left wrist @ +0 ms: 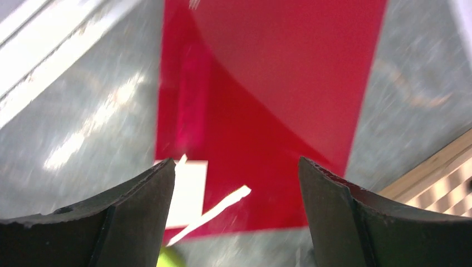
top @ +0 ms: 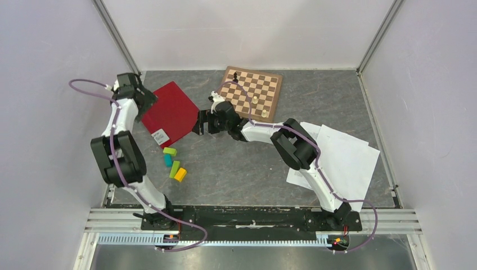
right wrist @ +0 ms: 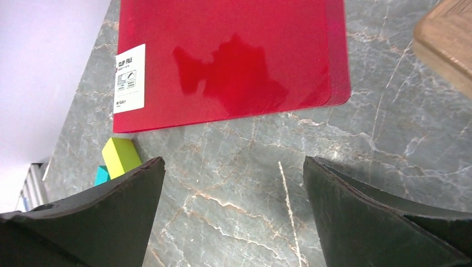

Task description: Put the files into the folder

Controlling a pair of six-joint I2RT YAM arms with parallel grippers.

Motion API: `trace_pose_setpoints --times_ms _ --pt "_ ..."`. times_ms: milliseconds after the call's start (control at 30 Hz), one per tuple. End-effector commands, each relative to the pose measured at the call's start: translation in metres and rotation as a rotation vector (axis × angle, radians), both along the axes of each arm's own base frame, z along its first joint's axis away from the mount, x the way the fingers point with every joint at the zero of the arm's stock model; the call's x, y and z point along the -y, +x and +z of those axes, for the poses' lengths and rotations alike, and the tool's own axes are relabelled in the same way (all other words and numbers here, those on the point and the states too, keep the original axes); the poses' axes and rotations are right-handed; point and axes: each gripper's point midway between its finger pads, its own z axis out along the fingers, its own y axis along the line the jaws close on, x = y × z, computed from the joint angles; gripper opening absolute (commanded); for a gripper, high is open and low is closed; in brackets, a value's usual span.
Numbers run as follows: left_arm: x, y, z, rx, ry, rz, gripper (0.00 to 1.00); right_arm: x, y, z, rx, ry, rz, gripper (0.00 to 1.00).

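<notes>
Both pairs of jaws wide, empty; red folder (top: 170, 114), long axis diagonal, label (top: 160, 135) at near end.

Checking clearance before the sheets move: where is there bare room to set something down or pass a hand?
Bare tabletop lies in the middle, between the coloured blocks and the paper sheets; also right of the chessboard, beyond the sheets. Crowded: between the red folder and chessboard, where the right gripper sits.
</notes>
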Motion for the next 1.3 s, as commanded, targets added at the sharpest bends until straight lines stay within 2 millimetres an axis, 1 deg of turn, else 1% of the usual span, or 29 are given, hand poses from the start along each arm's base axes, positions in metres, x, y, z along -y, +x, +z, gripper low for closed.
trace_pose_setpoints --times_ms 0,33,67,100,133,233,333,433,467,567,633,733,800,900,1000,1067,1267 --pt "-0.032 0.075 0.008 0.098 0.058 0.001 0.87 -0.013 -0.014 0.031 -0.062 0.115 0.044 0.98" --pt "-0.037 0.087 0.005 0.105 0.063 0.006 0.88 -0.016 -0.017 0.029 -0.078 0.132 0.052 0.98" --pt "-0.041 0.095 0.002 0.103 0.062 0.017 0.88 -0.019 -0.018 0.029 -0.091 0.152 0.053 0.98" --pt "-0.044 0.101 -0.005 0.094 0.055 0.024 0.88 -0.021 -0.018 0.029 -0.096 0.165 0.050 0.98" --pt "-0.048 0.107 -0.008 0.100 0.061 0.026 0.88 -0.023 -0.017 0.025 -0.111 0.171 0.044 0.98" --pt "-0.067 0.125 -0.015 0.107 0.116 0.047 0.87 -0.032 -0.016 0.025 -0.150 0.198 0.051 0.98" --pt "-0.083 0.144 -0.022 0.120 0.162 0.067 0.88 -0.032 -0.020 0.023 -0.169 0.207 0.047 0.98" --pt "-0.099 0.158 -0.029 0.121 0.180 0.125 0.88 -0.031 -0.026 0.018 -0.189 0.214 0.048 0.98" --pt "-0.101 0.165 -0.030 0.144 0.181 0.128 0.88 -0.031 -0.028 0.017 -0.189 0.215 0.050 0.98" --pt "-0.106 0.186 -0.025 0.231 0.190 0.143 0.87 -0.028 -0.034 0.005 -0.195 0.191 0.055 0.98" --pt "-0.109 0.199 -0.025 0.272 0.186 0.149 0.87 -0.027 -0.036 -0.002 -0.202 0.181 0.057 0.98" --pt "-0.113 0.214 -0.035 0.287 0.146 0.184 0.87 -0.025 -0.039 -0.013 -0.212 0.164 0.062 0.98" --pt "-0.114 0.222 -0.043 0.300 0.119 0.206 0.87 -0.024 -0.040 -0.015 -0.214 0.159 0.066 0.98" --pt "-0.119 0.229 -0.050 0.321 0.109 0.245 0.87 -0.023 -0.042 -0.017 -0.207 0.148 0.068 0.98" --pt "-0.122 0.228 -0.062 0.311 0.074 0.302 0.87 -0.022 -0.043 -0.018 -0.203 0.137 0.070 0.98" --pt "-0.121 0.224 -0.072 0.286 0.029 0.338 0.87 -0.023 -0.044 -0.017 -0.203 0.137 0.070 0.98" --pt "-0.103 0.206 -0.097 0.183 -0.076 0.365 0.84 -0.020 -0.046 -0.020 -0.202 0.119 0.064 0.98"
